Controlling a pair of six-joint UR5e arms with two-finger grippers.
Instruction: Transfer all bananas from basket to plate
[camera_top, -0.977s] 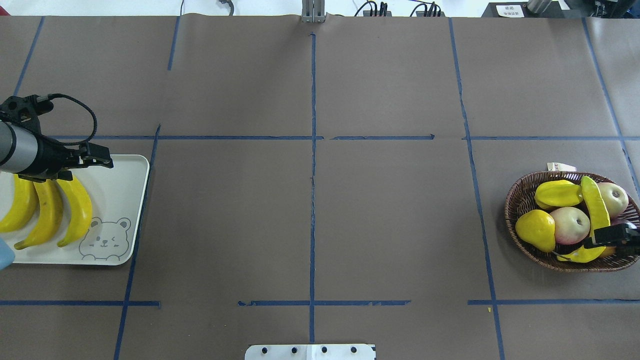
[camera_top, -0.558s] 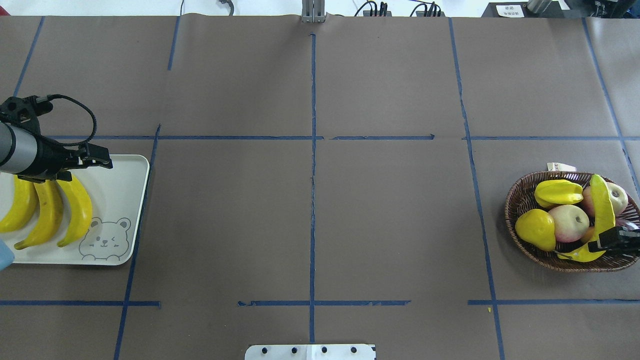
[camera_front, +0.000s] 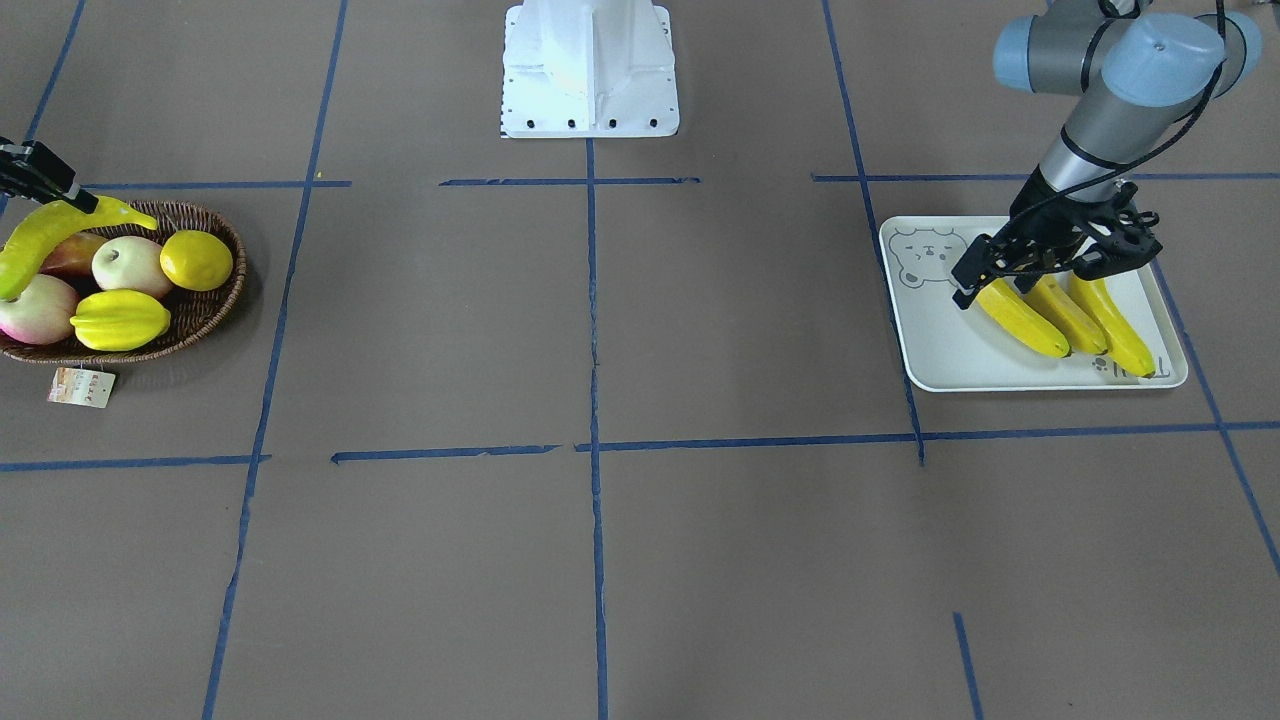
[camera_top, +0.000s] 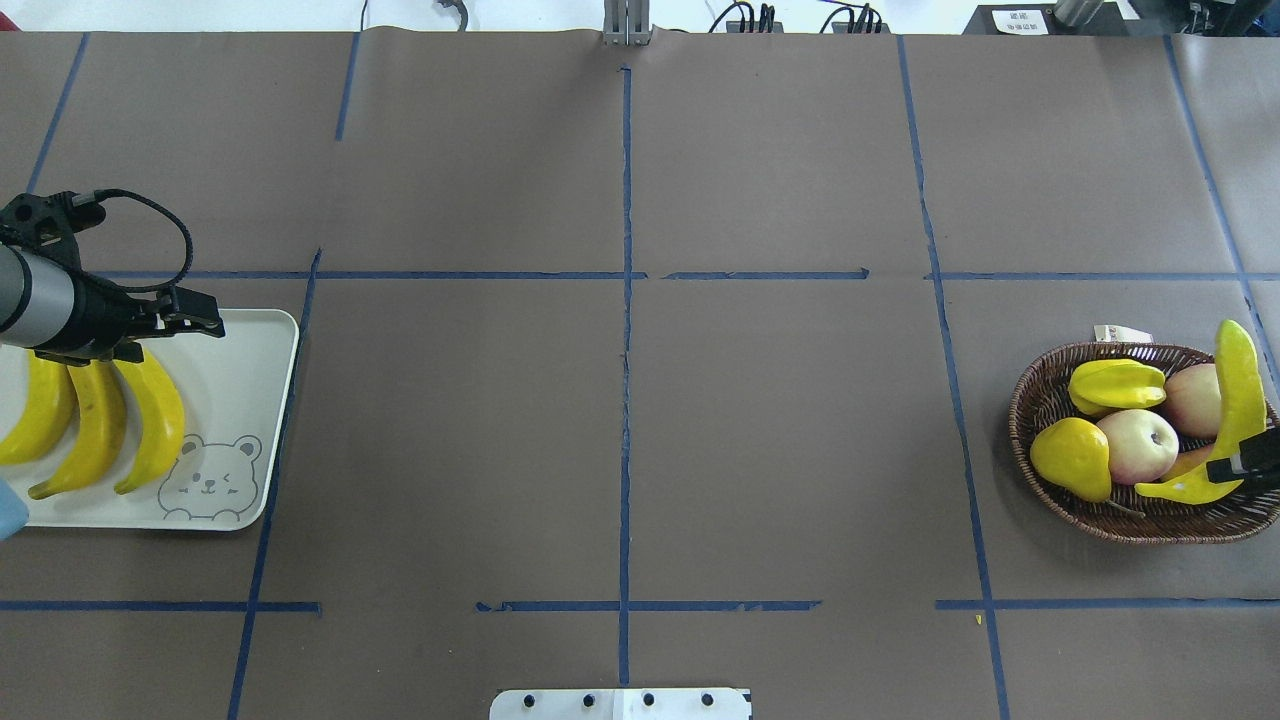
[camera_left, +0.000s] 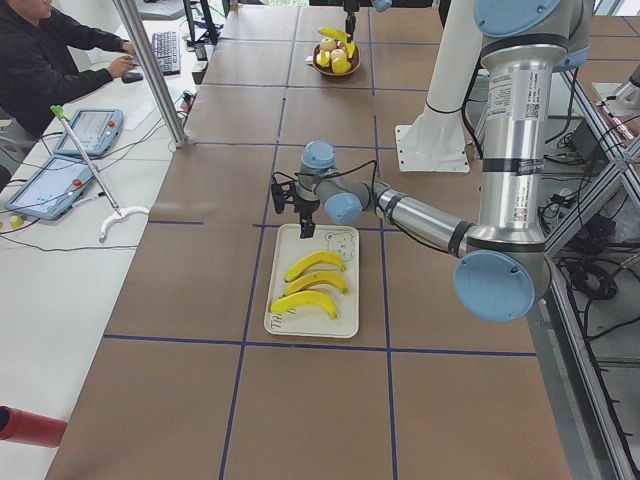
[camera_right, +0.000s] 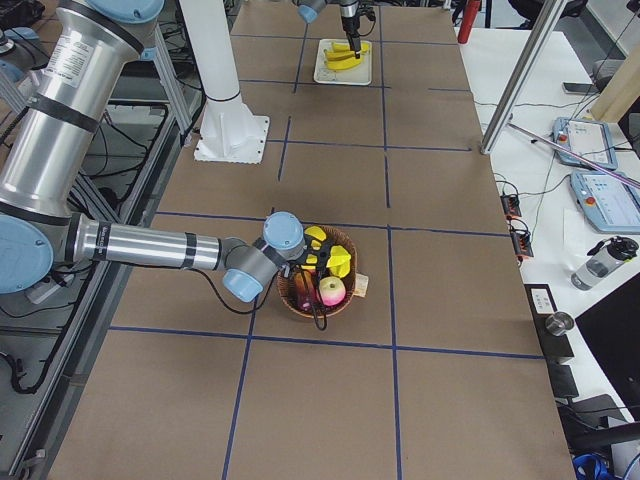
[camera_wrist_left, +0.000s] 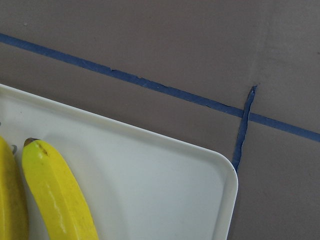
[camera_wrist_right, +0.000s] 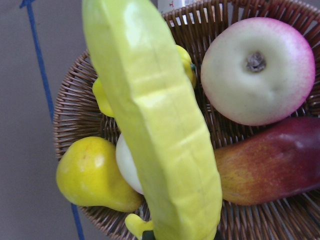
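Note:
Three yellow bananas (camera_top: 95, 430) lie side by side on the pale plate (camera_top: 240, 380) with the bear outline, at the table's left end. My left gripper (camera_top: 200, 312) hovers over the plate's far edge, open and empty. At the right end sits the brown wicker basket (camera_top: 1040, 400). My right gripper (camera_top: 1240, 468) is shut on the near end of a fourth banana (camera_top: 1238, 390). That banana is raised above the basket's right side and fills the right wrist view as a banana (camera_wrist_right: 155, 125) over the fruit.
The basket still holds a starfruit (camera_top: 1115, 385), a yellow pear-shaped fruit (camera_top: 1072, 458), two pink-white apples (camera_top: 1140, 445) and a reddish fruit (camera_wrist_right: 270, 160). A paper tag (camera_top: 1120, 333) lies behind it. The robot base (camera_front: 590, 65) stands mid-table; a person (camera_left: 40, 60) sits at a side desk.
The right gripper has lifted the banana out of the fruit pile and carried it up and toward the basket's right rim. The left arm has stayed still.

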